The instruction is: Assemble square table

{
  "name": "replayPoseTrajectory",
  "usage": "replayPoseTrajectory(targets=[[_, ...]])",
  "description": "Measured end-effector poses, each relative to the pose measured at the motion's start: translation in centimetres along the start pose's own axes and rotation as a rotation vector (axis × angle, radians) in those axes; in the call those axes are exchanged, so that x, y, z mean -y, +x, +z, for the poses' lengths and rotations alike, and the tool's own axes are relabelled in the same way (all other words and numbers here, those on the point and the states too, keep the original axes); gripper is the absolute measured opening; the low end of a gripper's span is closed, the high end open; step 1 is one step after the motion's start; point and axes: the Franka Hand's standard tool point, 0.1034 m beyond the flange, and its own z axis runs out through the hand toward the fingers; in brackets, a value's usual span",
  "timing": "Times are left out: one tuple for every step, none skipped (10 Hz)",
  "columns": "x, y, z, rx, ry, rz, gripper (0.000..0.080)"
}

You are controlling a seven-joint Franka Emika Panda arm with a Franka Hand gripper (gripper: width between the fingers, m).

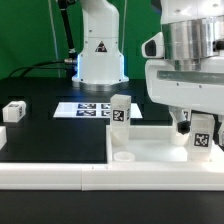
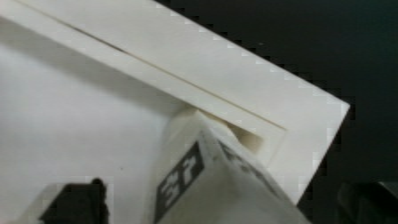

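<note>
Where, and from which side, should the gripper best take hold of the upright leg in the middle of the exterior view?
Probably its upper half, coming straight down from above. The leg stands upright with its top free, while its foot sits close to the square tabletop, so a low or sideways approach looks crowded.

Slab flat; leg upright in corner, 2nd and 3rd legs likewise, 4th leg apart.
</note>
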Motion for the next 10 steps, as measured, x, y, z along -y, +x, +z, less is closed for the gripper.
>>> replayPoseTrajectory(targets=[[-0.02, 0.26, -0.06, -0.002, -0.002, -0.243, 0.0649], [0.02, -0.19, 0.02, 0.000, -0.009, -0.368, 0.0649], [0.19, -0.52, -0.09, -0.013, -0.003, -0.413, 0.0649], [0.14, -0.09, -0.28, -0.038, 0.012, -0.442, 0.0649], [0.04, -0.07, -0.18, -0.038, 0.011, -0.399, 0.0649], [0.03, -0.05, -0.16, -0.038, 0.010, -0.401, 0.0514], [0.02, -0.06, -0.12, -0.037, 0.011, -0.352, 0.0374], [-0.03, -0.08, -0.09, -0.036, 0.011, -0.289, 0.0374], [-0.20, 0.04, -0.11, -0.035, 0.009, -0.207, 0.0290], [-0.20, 0.06, -0.11, -0.035, 0.011, -0.118, 0.0290]])
